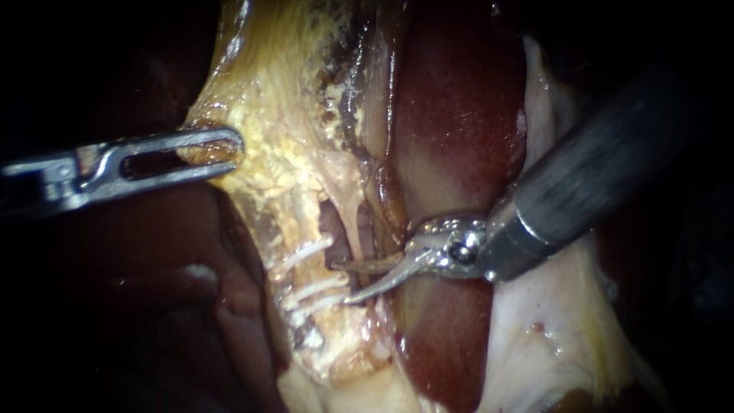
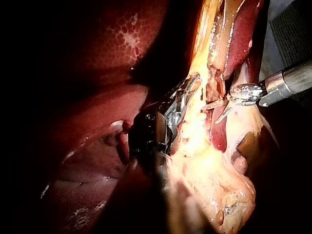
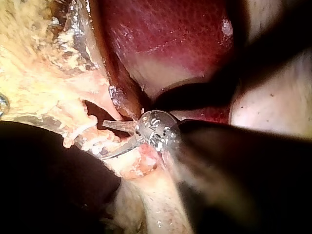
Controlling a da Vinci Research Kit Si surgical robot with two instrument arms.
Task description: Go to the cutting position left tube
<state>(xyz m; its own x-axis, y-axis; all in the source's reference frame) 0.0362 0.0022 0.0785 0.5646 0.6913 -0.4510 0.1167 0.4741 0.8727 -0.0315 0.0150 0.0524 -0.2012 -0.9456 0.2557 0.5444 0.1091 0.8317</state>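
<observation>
Right instrument (image 1: pixel 344 283), end effector wide beside the clips (image 1: pixel 312 291), could snag one or nick liver (image 1: pixel 459 115) if it drifted; left instrument (image 1: pixel 229 147) gripped tissue (image 1: pixel 283 157).

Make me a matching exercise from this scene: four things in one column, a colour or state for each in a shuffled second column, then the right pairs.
Things:
1. left instrument
2. right instrument
3. clips
4. liver

Colour or state:
A. dark red, smooth
B. white, stacked in a row
C. jaws open, tips close to the clips
D. jaws shut on yellowish tissue

Pairs: 1-D, 2-C, 3-B, 4-A
</observation>
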